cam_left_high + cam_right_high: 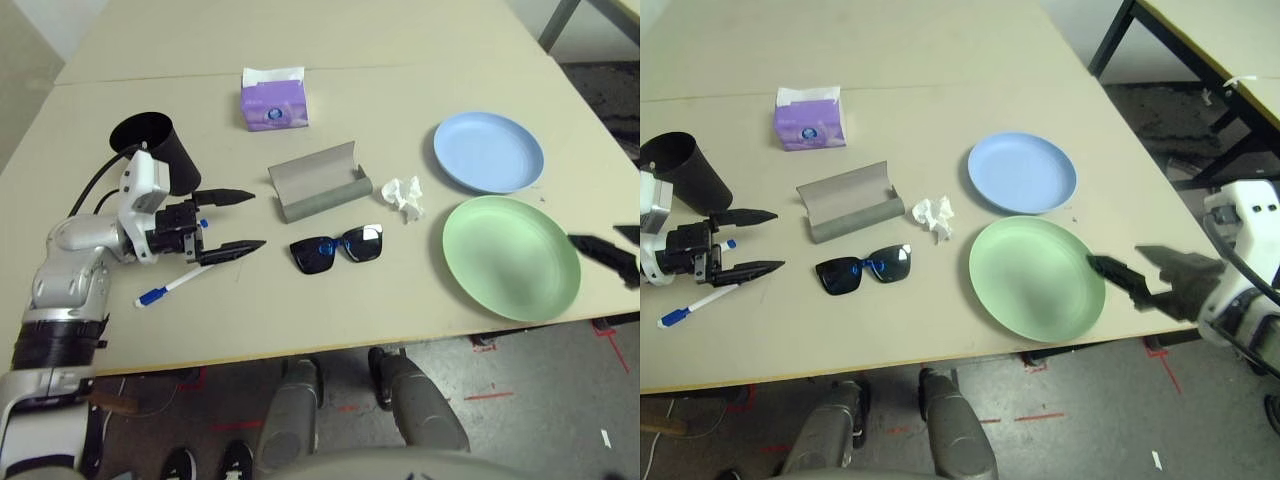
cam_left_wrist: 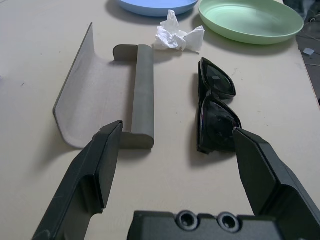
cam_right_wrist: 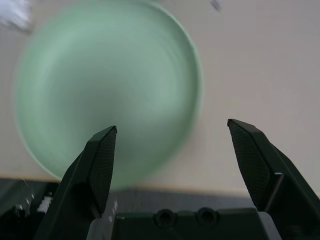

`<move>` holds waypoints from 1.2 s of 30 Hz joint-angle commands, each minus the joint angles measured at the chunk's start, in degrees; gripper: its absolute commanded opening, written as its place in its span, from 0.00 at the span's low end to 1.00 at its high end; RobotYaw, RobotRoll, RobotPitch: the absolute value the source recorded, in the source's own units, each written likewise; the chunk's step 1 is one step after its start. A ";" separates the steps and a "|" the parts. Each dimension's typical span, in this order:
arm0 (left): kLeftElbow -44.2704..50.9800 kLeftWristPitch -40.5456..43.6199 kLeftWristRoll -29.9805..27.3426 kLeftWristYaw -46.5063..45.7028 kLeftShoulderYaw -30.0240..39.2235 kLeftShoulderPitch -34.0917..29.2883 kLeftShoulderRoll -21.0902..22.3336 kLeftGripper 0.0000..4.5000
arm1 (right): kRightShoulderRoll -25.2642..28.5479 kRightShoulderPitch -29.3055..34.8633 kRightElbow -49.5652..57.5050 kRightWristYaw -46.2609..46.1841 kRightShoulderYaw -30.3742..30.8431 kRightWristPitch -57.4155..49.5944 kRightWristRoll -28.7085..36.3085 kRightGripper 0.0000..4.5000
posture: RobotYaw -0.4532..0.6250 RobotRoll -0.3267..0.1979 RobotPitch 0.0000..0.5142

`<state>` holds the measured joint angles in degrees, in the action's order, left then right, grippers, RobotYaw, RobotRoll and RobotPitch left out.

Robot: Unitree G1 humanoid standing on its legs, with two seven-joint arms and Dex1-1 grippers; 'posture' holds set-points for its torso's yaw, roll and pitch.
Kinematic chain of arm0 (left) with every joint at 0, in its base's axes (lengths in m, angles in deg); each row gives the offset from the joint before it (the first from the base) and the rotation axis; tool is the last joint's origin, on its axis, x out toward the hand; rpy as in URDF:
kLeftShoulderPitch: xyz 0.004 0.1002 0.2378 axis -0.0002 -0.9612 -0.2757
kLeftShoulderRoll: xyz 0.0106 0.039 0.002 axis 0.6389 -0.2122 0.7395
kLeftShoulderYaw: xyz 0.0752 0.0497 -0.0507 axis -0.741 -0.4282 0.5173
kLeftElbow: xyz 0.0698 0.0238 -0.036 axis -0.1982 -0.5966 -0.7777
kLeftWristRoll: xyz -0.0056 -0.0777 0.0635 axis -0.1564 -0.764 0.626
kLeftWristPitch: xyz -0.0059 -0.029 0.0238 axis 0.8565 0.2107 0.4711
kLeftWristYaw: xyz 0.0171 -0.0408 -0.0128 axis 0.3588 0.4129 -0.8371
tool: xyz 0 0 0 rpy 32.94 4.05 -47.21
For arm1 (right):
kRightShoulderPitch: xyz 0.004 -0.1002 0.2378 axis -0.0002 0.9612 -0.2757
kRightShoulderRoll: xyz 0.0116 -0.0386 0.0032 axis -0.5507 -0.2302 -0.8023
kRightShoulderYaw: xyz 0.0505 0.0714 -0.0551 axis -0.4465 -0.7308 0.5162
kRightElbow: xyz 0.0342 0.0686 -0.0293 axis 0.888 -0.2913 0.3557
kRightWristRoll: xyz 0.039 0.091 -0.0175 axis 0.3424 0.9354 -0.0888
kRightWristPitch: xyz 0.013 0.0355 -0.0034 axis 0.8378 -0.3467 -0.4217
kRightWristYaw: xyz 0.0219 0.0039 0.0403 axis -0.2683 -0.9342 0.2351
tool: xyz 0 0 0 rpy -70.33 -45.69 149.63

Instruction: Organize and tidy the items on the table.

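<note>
Marker (image 1: 170, 285) beneath left end effector (image 1: 232, 220), hidden in wrist view.

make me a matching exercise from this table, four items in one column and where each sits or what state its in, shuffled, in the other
Items
1. glasses case
2. crumpled tissue
3. black cup
4. marker

Places or states
A. standing upright near the table's left edge
B. lying under the open left claw
C. lying open, just behind the sunglasses
D. between the case and the light blue plate

Pairs: 1-C, 2-D, 3-A, 4-B
</note>
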<state>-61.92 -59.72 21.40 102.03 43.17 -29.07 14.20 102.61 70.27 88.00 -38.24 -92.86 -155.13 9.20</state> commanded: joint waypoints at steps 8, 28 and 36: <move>1.47 -0.79 0.68 -0.81 -0.39 -1.94 -1.51 0.99 | -1.22 1.14 -2.58 2.92 4.36 2.36 -5.98 1.00 | 0.20 0.62 0.45; 7.42 0.52 -0.41 -3.92 0.35 -5.55 -1.66 0.99 | -4.97 -8.35 -7.61 3.23 13.59 4.12 -10.16 1.00 | 0.24 0.62 0.46; 9.68 0.75 -0.98 -4.98 0.73 -6.96 -1.49 0.99 | -5.79 -9.14 -10.18 3.93 18.19 6.63 -13.01 1.00 | 0.25 0.62 0.46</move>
<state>-53.56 -59.24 20.74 97.00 43.18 -34.97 12.37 97.06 60.96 78.39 -34.56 -75.83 -148.86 -3.02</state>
